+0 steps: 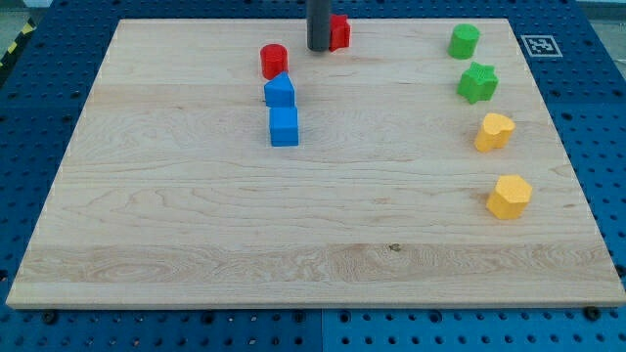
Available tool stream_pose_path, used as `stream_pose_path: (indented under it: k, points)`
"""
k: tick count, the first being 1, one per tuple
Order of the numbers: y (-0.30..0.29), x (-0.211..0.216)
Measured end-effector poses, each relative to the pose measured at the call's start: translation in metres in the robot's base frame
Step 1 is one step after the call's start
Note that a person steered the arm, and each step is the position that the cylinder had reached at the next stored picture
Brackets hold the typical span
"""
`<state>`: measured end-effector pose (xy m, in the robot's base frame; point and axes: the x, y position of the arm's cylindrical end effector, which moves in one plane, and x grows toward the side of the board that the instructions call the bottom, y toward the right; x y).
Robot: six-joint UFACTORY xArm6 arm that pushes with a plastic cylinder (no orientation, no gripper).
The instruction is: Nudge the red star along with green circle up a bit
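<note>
My tip [319, 49] rests on the board near the view's top, touching the left side of a red block [339, 32], whose shape I cannot make out because the rod hides part of it. A red cylinder [274, 61] stands just to the lower left of the tip. The green circle [464, 41] stands far to the right of the tip, near the board's top right. A green star [477, 83] lies just below the green circle.
Two blue blocks [280, 92] [284, 126] stand in a column below the red cylinder. A yellow heart-like block [494, 131] and a yellow hexagon [509, 197] lie on the right side. The wooden board [196, 225] lies on a blue pegboard table.
</note>
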<state>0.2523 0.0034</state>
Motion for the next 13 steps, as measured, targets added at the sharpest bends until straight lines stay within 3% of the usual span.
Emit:
stream_pose_path:
  k: [6, 9, 13]
  points:
    - [-0.005, -0.038]
    - [0.087, 0.014]
    - [0.229, 0.052]
